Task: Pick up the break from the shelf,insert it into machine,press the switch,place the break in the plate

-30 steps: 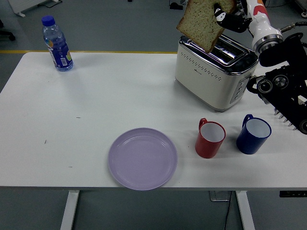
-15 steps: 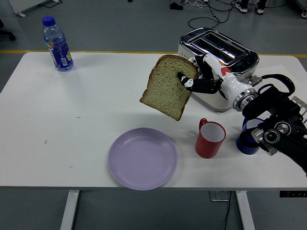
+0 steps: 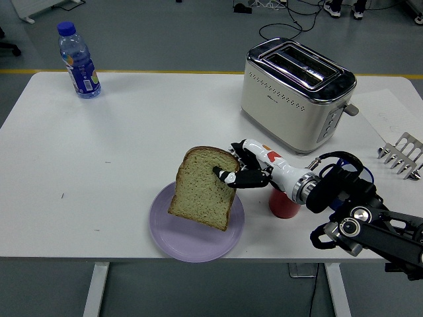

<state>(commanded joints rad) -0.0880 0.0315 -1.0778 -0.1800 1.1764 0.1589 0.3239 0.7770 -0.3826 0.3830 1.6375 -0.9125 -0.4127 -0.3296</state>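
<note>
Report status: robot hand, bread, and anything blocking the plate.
Right robot hand shut on bread slice, left out of view. Slice tilted over the purple plate, not released. Red mug close beside the plate, under the arm; plate itself unobstructed.

Bright, even overhead light; soft shadows under the toaster; sharp focus, no motion blur.

Brown bread slice pinched upright in my right hand, its lower edge over the lilac plate below, cream toaster beyond my hand, slots empty
</note>
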